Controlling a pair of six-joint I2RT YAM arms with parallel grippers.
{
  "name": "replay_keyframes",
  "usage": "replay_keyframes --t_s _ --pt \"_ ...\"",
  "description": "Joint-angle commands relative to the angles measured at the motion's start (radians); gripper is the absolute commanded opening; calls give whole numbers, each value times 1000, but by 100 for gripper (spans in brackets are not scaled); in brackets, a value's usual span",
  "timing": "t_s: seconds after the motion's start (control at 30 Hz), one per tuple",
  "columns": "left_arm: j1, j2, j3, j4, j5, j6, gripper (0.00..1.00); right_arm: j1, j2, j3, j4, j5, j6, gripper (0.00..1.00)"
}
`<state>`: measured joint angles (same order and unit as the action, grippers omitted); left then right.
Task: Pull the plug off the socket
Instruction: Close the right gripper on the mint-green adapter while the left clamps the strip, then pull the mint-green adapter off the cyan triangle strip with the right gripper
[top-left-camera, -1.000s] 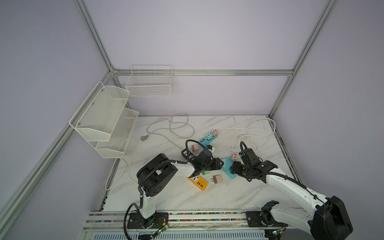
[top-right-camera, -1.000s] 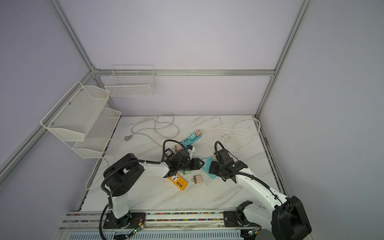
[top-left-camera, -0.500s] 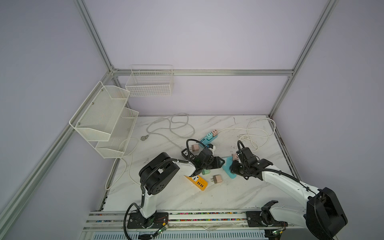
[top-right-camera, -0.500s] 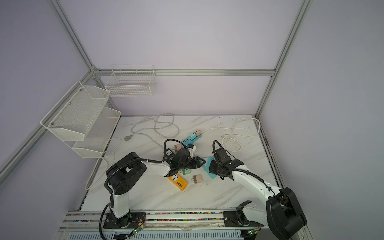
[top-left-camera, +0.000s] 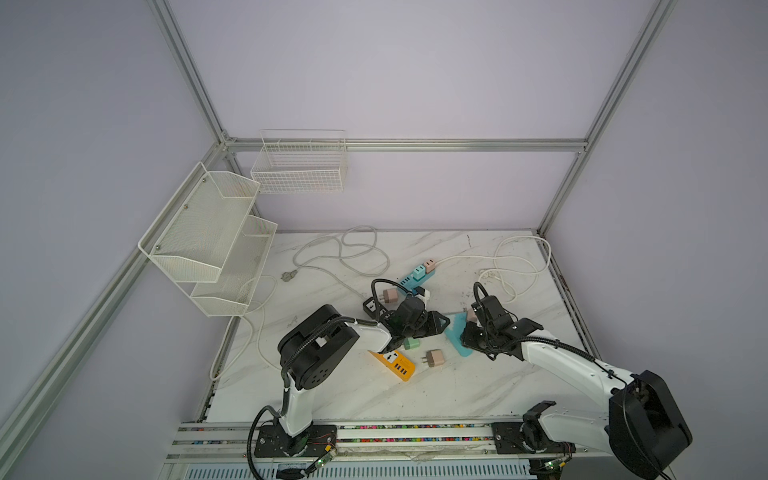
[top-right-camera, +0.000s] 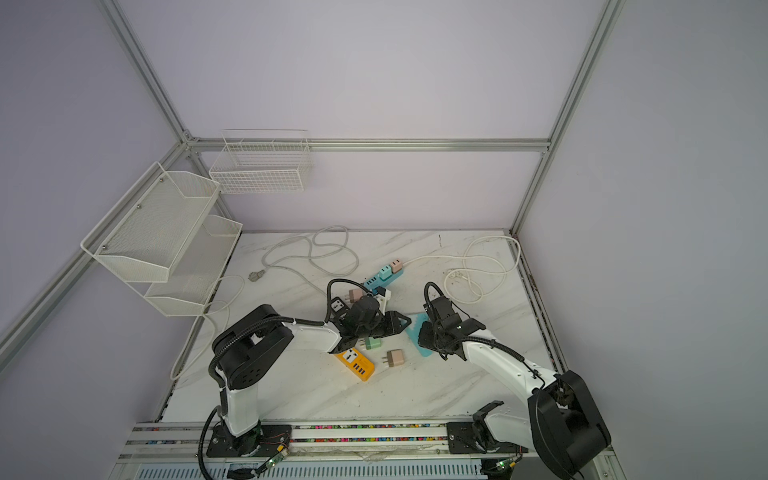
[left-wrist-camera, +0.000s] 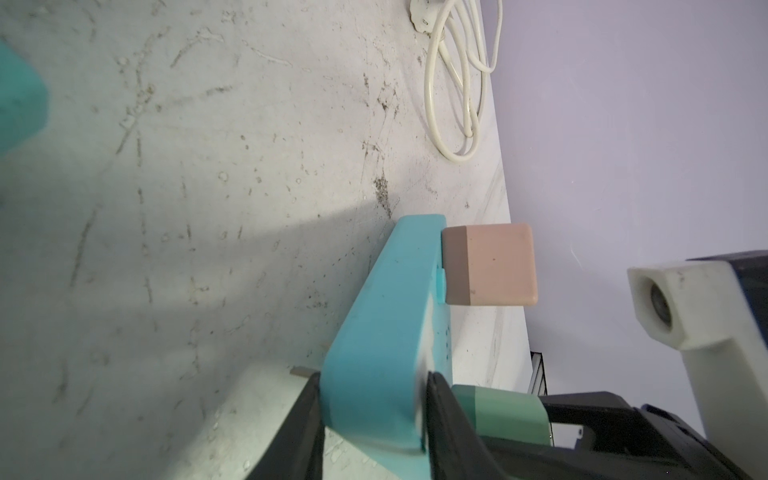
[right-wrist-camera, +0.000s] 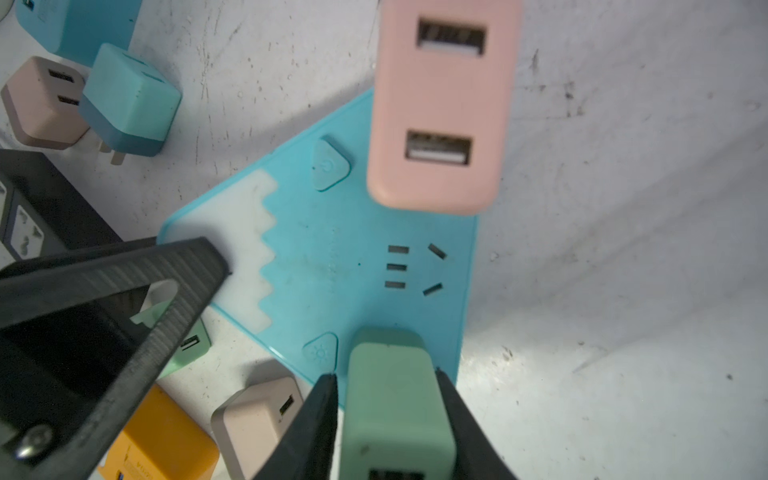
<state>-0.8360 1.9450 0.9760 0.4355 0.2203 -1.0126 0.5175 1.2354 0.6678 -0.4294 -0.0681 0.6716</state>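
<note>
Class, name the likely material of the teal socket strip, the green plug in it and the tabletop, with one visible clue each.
Teal socket strip: probably moulded plastic, matt, with rounded edges. Green plug: likely the same, smooth satin shell. Tabletop: looks like marble or a marble-print laminate, grey-veined and scuffed.

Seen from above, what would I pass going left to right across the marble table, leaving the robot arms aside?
Grey plug on a white cable → orange rectangular power strip → beige cube-shaped charger → teal flat socket board → loose coil of white cable.
</note>
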Motion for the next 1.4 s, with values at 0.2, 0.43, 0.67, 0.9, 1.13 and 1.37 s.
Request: replay_keyframes --t_s 0.2,0.43,0.67,0.9,1.13,1.37 --pt "-1 1 -26 -75 -53 5 25 6 3 4 13 9 26 30" --pt "0 2 -54 -28 -8 -4 24 6 5 13 46 -33 0 23" --pt "7 -25 -84 -51 -44 -3 22 4 -3 7 31 -36 0 21" --pt "14 -13 -92 -27 -36 -20 20 3 -1 23 31 -24 2 20" --pt "17 -14 -99 -60 -64 -19 18 3 20 48 36 -48 -9 19" --pt "25 -13 -112 -51 -69 -29 15 -54 -32 6 33 -80 -17 19"
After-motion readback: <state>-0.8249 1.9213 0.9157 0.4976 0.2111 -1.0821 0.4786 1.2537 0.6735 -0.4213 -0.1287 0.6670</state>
